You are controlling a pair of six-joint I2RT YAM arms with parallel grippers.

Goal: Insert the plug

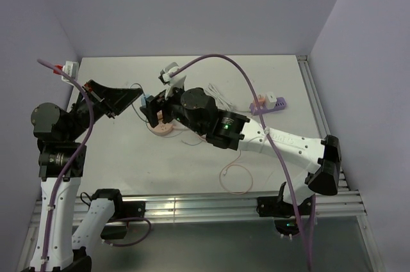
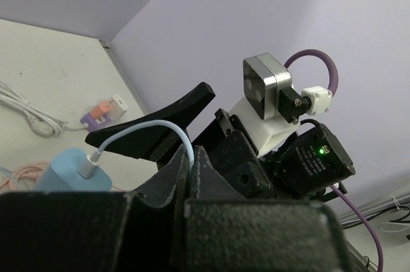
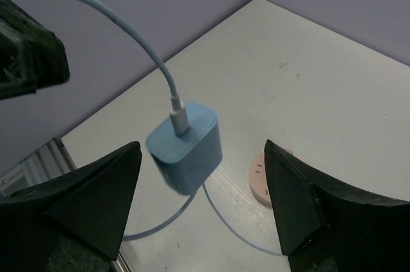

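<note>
The blue plug [image 3: 186, 147] hangs from its pale blue cable [image 3: 128, 29] high above the table, clear of the surface. My left gripper [image 2: 191, 150] is shut on that cable a short way above the plug [image 2: 70, 171]. My right gripper [image 3: 202, 147] is open, one finger on each side of the plug and touching neither side. The round pink socket [image 3: 264, 182] lies flat on the table just right of the plug, partly behind the right finger. In the top view the plug [image 1: 148, 100] sits between the left gripper [image 1: 136, 96] and the right gripper [image 1: 155, 113], above the socket [image 1: 164, 128].
A purple power strip [image 1: 269, 103] with white and orange adapters lies at the back right, a coiled white cable [image 1: 218, 96] beside it. A thin pink cord [image 1: 237, 179] loops across the table's front. The slack blue cable trails on the table under the plug.
</note>
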